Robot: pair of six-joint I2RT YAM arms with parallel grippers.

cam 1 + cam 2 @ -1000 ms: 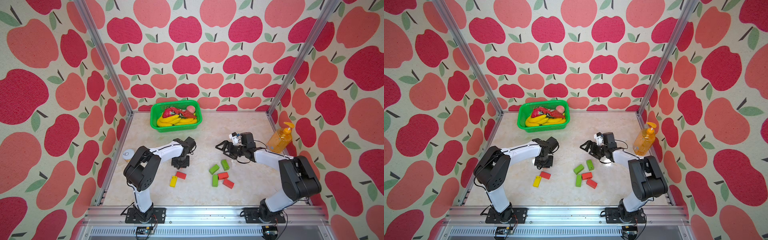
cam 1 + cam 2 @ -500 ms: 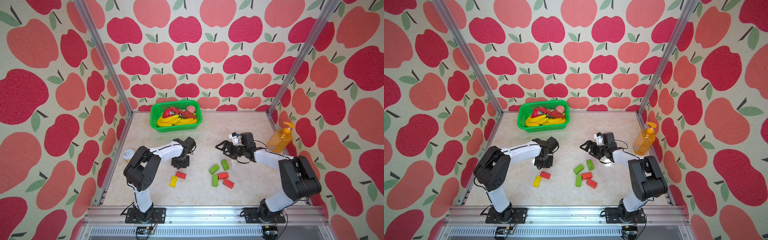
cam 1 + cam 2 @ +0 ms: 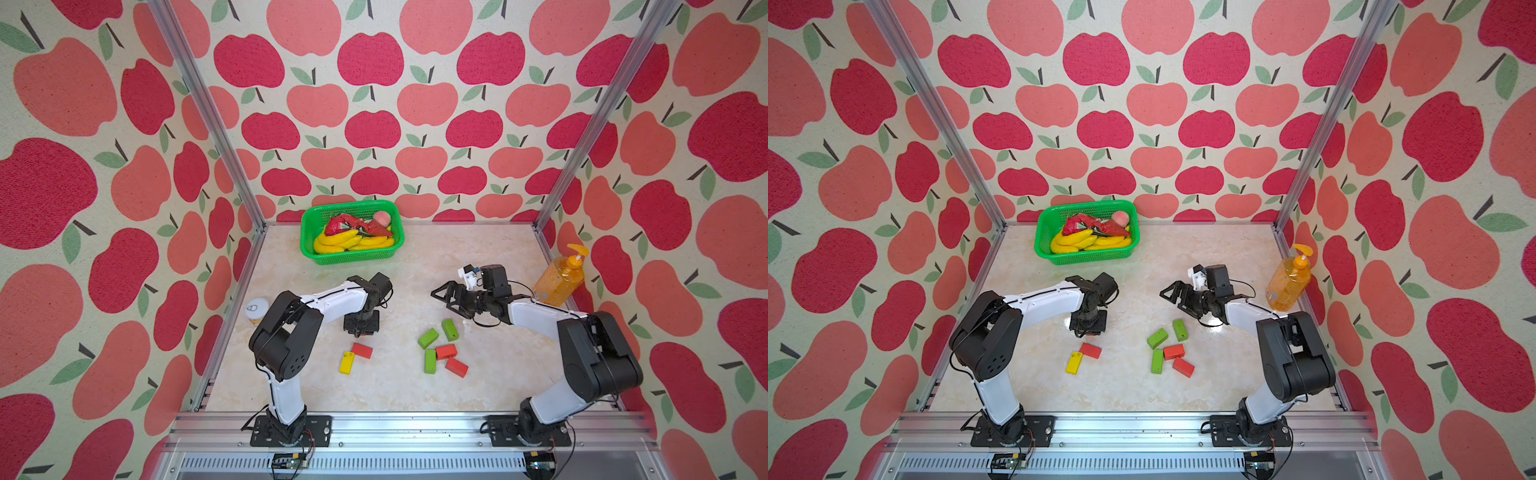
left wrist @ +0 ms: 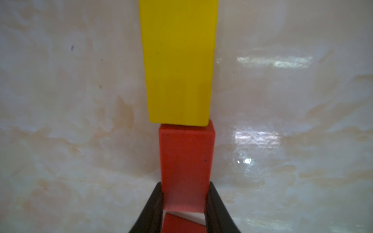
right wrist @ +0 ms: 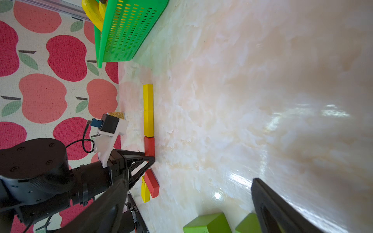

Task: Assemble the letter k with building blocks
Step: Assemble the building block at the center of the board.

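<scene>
Nothing has moved: left gripper [image 4: 184, 193] stays clenched on red block [image 4: 185, 157], lower centre, abutting yellow block [image 4: 179, 60]. Right gripper [image 3: 442, 297] gapes; left gripper's release looks due.

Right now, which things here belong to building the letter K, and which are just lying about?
Job: red block in the left gripper; yellow blocks; green blocks; loose red blocks.
Lying about: green basket, bananas, soap bottle, can.

Walled on three sides in apple-print wallpaper [image 3: 374, 62], red and pink on cream. Framed by aluminium posts [image 3: 212, 124] at two corners, rail [image 3: 415, 428] along one edge. Floored with a glossy cream marble surface [image 3: 457, 245]; bright glare [image 4: 256, 137] near the left fingers [image 4: 216, 205].
</scene>
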